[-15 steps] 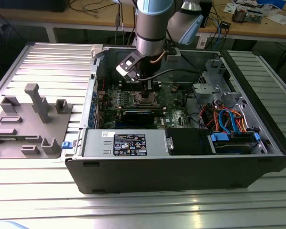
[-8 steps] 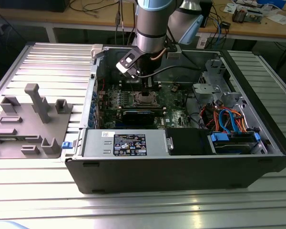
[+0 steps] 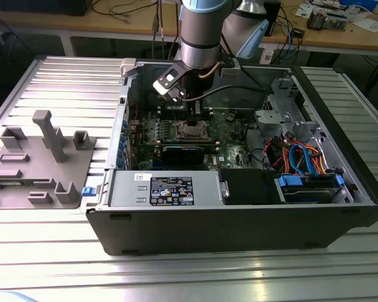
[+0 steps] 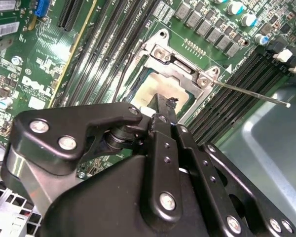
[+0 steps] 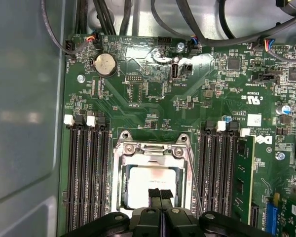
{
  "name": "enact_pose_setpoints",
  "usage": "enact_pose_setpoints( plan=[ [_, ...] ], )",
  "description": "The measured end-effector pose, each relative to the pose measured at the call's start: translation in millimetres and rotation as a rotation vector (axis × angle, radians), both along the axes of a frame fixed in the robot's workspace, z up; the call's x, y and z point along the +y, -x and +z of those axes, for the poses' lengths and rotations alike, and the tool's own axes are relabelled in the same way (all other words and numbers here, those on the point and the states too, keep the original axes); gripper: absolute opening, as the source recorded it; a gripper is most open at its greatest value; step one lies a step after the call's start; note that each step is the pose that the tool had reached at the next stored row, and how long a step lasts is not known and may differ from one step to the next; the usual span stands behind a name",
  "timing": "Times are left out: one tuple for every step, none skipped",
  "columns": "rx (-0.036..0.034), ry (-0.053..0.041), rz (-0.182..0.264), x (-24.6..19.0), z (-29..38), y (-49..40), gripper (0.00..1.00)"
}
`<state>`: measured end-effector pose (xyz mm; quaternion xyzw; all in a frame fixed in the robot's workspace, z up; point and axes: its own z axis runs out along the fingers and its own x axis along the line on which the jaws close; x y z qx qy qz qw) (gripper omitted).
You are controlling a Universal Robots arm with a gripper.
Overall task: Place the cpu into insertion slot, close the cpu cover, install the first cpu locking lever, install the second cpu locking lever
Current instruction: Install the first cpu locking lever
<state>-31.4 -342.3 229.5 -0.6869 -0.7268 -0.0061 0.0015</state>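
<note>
First wrist view, and the gripper (image 5: 160,194) has its fingertips pressed together with nothing pinched between them, right over the cpu (image 5: 144,185). The chip lies flat on the green motherboard (image 5: 153,98), framed by the silvery cpu cover (image 5: 153,149), with memory slots (image 5: 86,173) on both sides. Touching or hovering? Cannot tell. Second wrist view: a thin wire locking lever (image 4: 251,94) juts out free past the cover's corner. Exterior view: the arm (image 3: 201,31) reaches down into the open computer case (image 3: 239,226) on the worktop (image 3: 176,277).

Grey fixture tray (image 3: 80,165) beside computer case (image 3: 239,229); orange cables (image 3: 296,157) inside.
</note>
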Motion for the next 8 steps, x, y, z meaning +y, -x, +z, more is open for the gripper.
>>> enact_pose_setpoints(
  plan=[
    [0.0,0.0002,0.0,0.0,1.0,0.0,0.11],
    [0.0,0.0001,0.0,0.0,3.5,0.0,0.11],
    [0.0,0.0001,0.0,0.0,4.9,0.0,0.11],
    [0.0,0.0,0.0,0.0,6.4,0.0,0.11],
    [0.0,0.0002,0.0,0.0,8.1,0.0,0.11],
    [0.0,0.0002,0.0,0.0,9.5,0.0,0.11],
    [0.0,0.0003,0.0,0.0,11.3,0.0,0.11],
    [0.0,0.0005,0.0,0.0,12.3,0.0,0.11]
  ],
)
